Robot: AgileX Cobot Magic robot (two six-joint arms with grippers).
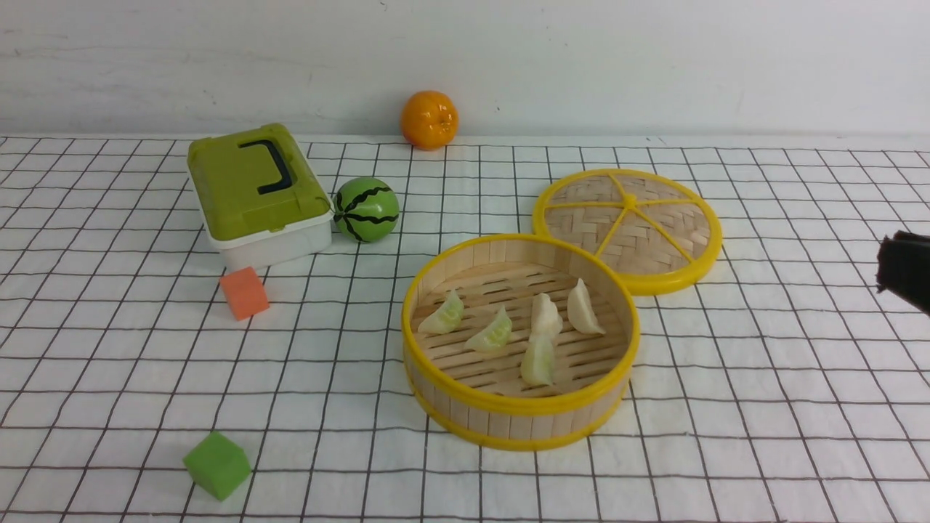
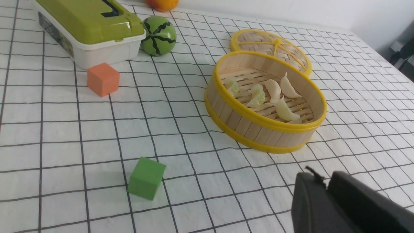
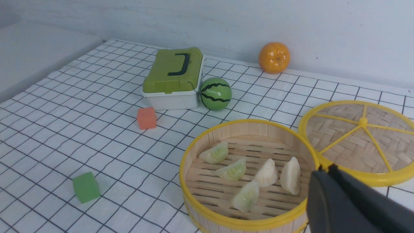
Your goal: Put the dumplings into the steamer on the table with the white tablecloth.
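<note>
Dumplings (image 1: 541, 317) | inside steamer (image 1: 519, 418) | right end effector (image 1: 904, 270) well apart

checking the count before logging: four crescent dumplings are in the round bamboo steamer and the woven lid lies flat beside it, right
Not quite: the front view shows five crescent dumplings inside the round bamboo steamer, not four. The flat woven lid does lie beside it.

light: bright, even, diffuse overhead | shadows: soft, short, hugging the steamer (image 1: 520, 407) base & green cube (image 1: 216, 465) | glare: mild sheen on green box lid (image 1: 251, 181), none on tabletop (image 1: 763, 407) | focus: front view sharp; dark gripper bodies blurred at 5 o'clock in both wrist views | distortion: slight grid bowing at edges
</note>
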